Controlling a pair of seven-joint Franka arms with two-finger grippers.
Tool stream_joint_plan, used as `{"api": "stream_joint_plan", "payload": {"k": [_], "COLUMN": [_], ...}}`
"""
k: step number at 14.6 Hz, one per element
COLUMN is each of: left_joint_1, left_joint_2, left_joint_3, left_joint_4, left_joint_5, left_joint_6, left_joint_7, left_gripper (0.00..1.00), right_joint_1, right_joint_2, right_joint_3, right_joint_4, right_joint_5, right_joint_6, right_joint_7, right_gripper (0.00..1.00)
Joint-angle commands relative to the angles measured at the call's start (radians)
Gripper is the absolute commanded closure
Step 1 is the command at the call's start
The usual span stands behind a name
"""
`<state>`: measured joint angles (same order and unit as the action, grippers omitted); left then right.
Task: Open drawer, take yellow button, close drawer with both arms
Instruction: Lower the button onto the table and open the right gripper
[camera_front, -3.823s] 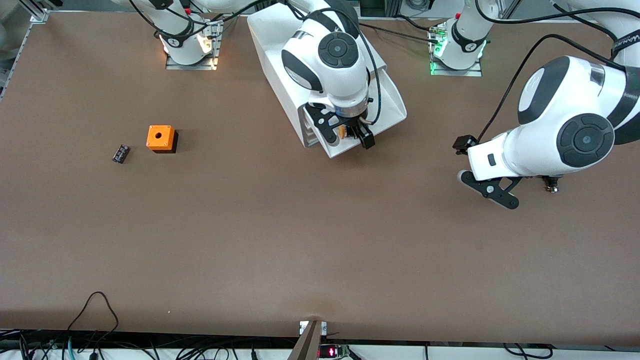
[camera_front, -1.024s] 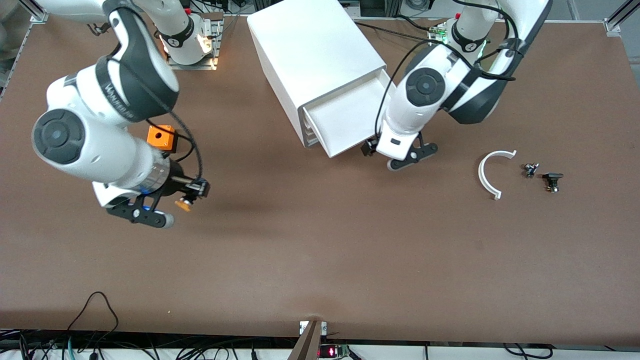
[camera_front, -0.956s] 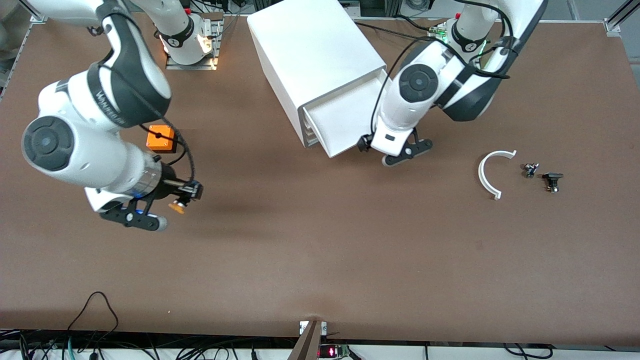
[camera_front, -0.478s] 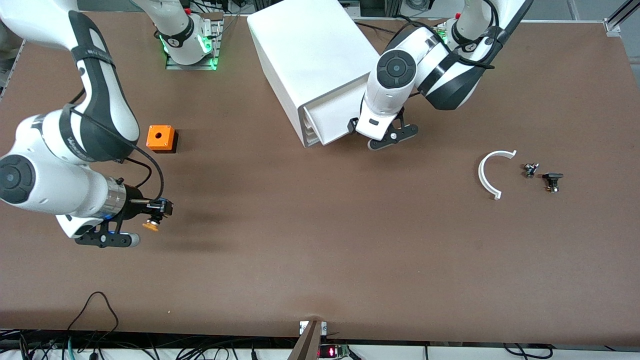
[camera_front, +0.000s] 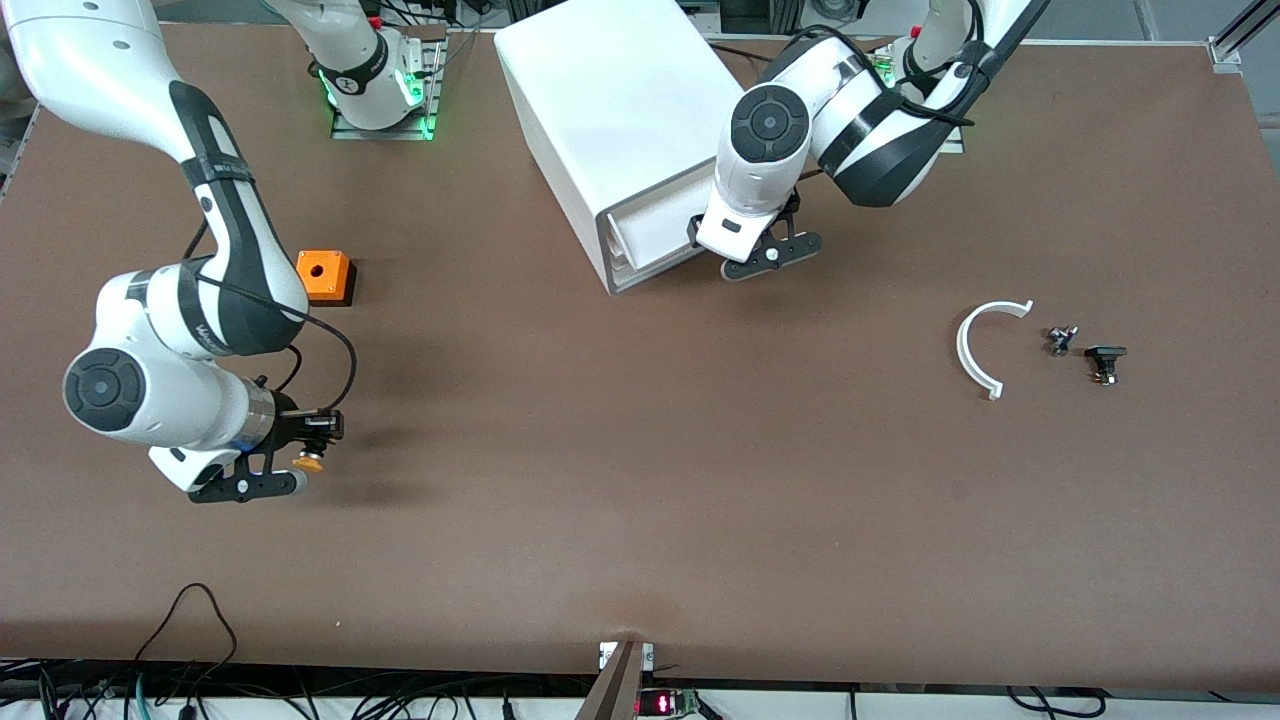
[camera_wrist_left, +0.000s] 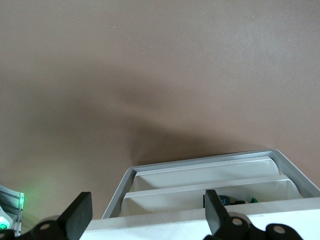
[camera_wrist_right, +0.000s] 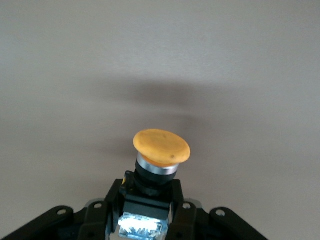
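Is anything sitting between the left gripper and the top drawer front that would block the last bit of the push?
Nothing visible does. The left gripper is right at the front of the drawer, which is almost in; the table in front of the cabinet looks bare. The right gripper holds the button near the right arm's end.

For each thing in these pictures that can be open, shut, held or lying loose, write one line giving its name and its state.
drawer: nearly shut, a short part still out of the cabinet.
button: held by the right tool above the table.
left tool: open, at the drawer's front.
orange cube box: loose on the table.
white curved piece: loose on the table.
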<state>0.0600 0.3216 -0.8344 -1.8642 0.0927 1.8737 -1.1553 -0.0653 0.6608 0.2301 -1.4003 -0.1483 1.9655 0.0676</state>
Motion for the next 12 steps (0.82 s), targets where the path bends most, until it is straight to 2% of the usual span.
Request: {"api": "stream_joint_plan", "payload": {"k": [1,5,12], "left_joint_1": [-0.003,0.001,0.0], "left_joint_2": [-0.013,-0.013,-0.01], "left_joint_3": [-0.02,-0.038,-0.071], "left_joint_4": [-0.024,-0.024,-0.038], "left_joint_5": [-0.048,-0.132,-0.168], "left_joint_6": [-0.018,-0.018,-0.021], "left_joint_7": [0.0,-0.001,-0.003], "left_gripper": [0.01,0.01,0.01], "right_joint_1": [-0.056,-0.1,-0.097], "right_joint_2": [0.013,0.062,0.135], "right_joint_3": [0.009,0.009,0.009], "right_joint_4": [-0.074,-0.108,-0.109], "right_joint_5": [-0.025,-0.027,-0.036], "right_joint_6": [0.093,0.187,0.272], "right_joint_7": [-0.064,-0.104,-0.112], "right_gripper": [1.0,1.0,1.0]}}
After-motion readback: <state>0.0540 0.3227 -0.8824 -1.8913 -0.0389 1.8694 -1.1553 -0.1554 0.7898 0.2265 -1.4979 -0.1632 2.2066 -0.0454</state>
